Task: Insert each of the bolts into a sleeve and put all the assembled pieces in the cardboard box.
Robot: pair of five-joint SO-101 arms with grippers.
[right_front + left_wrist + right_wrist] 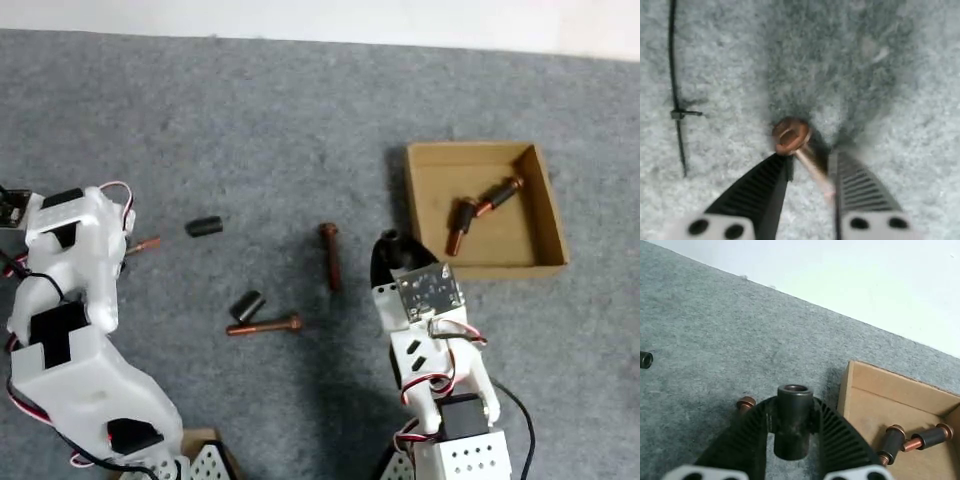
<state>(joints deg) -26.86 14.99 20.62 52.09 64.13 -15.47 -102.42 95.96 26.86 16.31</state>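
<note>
The left gripper [810, 162] was closing on a copper-coloured metal bolt [791, 135] over the grey carpet [250, 120], while the right gripper [792, 407] pinched an upright black cylindrical sleeve [791, 435] beside the brown cardboard box [478, 151], where two assembled pieces [497, 197] lay.

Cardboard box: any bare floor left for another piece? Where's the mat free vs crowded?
The cardboard box is bare along its bolt-side wall and near-right corner; two assembled pieces lie mid-floor. The mat is open between the far sleeve and its far edge. Crowded: near sleeve, both loose bolts.
</note>
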